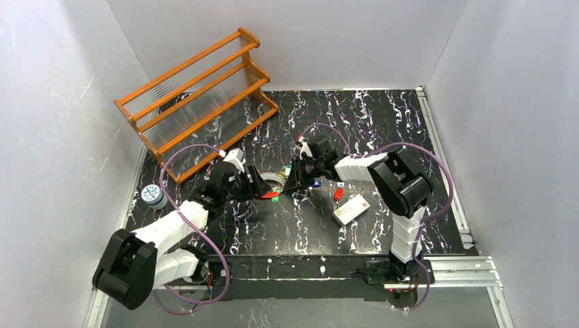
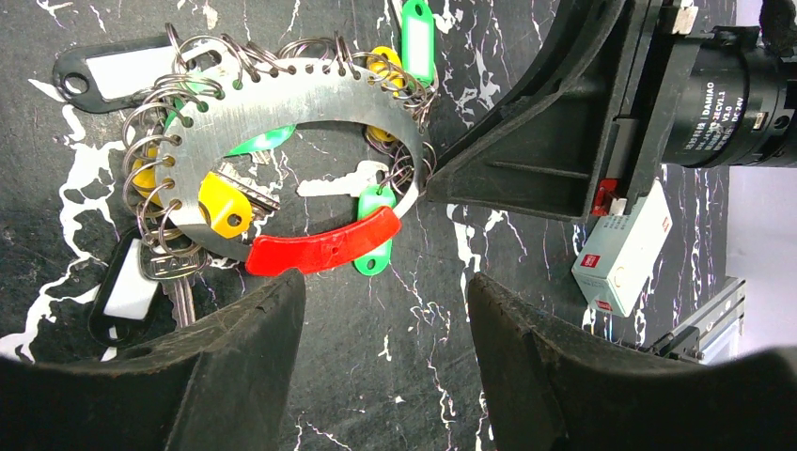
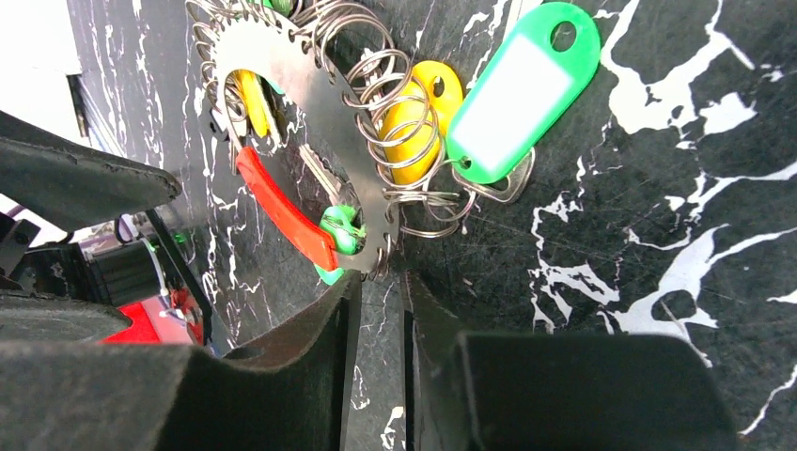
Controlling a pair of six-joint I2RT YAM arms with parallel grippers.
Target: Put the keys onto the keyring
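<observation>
The keyring (image 1: 273,183) is a flat silver ring plate (image 2: 282,94) with a red plastic segment (image 2: 320,246) and many small split rings. It lies at mid-table, and keys with yellow (image 2: 224,202) and green (image 2: 417,38) heads or tags hang on it. My left gripper (image 2: 385,301) is open and empty, just on the near side of the red segment. My right gripper (image 3: 376,282) has its jaws almost together, pinched at the keyring's edge (image 3: 310,75) among the split rings. A loose red key (image 1: 338,194) and a blue one (image 1: 316,183) lie to the right.
A white card box with red marks (image 1: 350,208) lies right of the keyring and shows in the left wrist view (image 2: 625,249). An orange rack (image 1: 198,96) stands at the back left. A small round jar (image 1: 153,196) sits at the left edge.
</observation>
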